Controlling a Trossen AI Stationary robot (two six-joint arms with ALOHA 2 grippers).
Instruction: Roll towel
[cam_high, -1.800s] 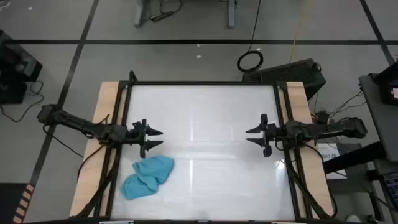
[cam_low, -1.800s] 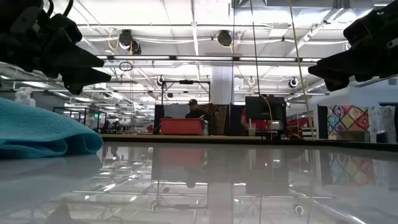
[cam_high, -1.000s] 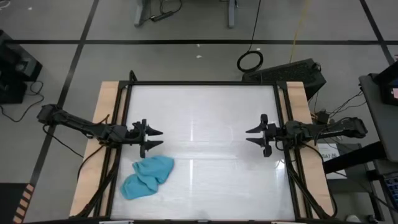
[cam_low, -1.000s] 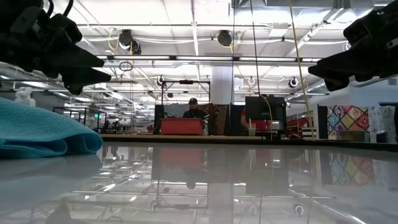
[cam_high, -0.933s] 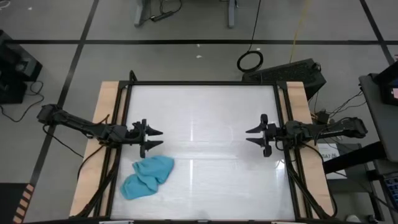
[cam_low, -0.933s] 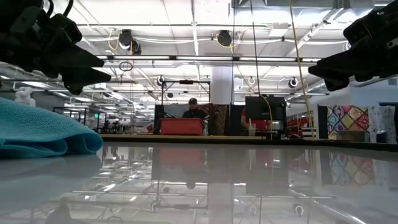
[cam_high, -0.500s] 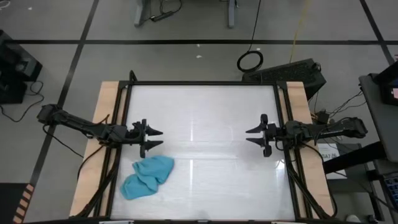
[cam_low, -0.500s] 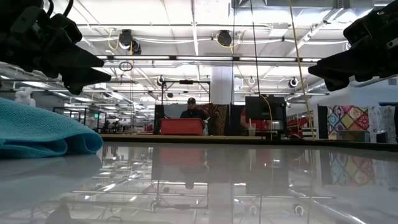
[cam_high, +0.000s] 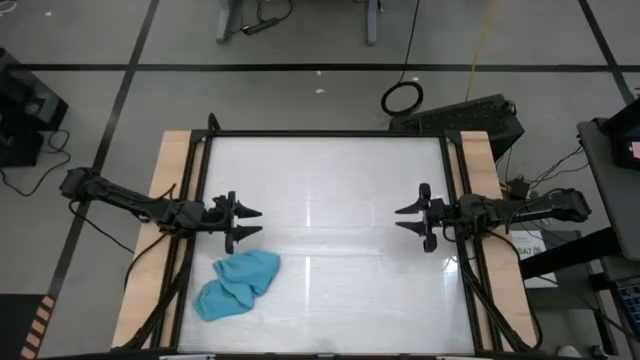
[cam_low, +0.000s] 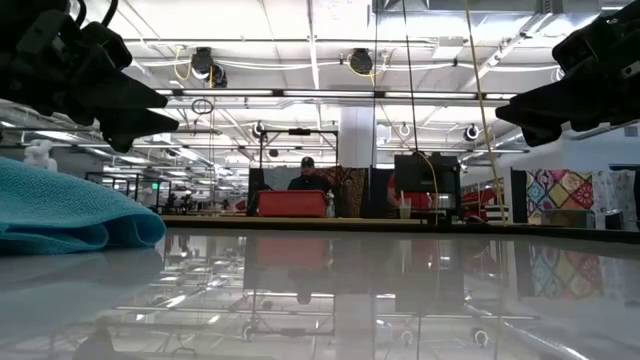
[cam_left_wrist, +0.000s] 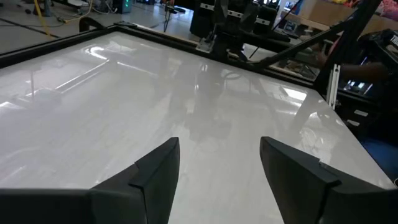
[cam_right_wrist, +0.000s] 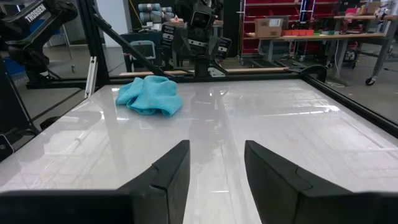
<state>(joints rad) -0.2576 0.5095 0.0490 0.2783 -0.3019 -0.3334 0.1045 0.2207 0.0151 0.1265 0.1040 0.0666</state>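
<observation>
- Jaws of the left gripper (cam_high: 248, 223) stand parted and empty, hovering at the left edge of the worktop (cam_high: 330, 200); the right gripper (cam_high: 408, 219) waits at the far right edge, jaws also apart with nothing between them.
- The towel (cam_high: 236, 284) lies crumpled near the front-left corner, just beside and in front of the left gripper, not touching it.
- The bundle's longer run slants diagonally; the left arm is plainly nearer, so I'd expect it to reach first.

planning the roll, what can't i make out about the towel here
- Towel edges and corners: crumpled in the high view, folds hide them.
- Low view: the picture's left edge cuts the towel off.
- Right wrist view: the towel's far side faces away.
- Left wrist view: no towel in frame.
</observation>
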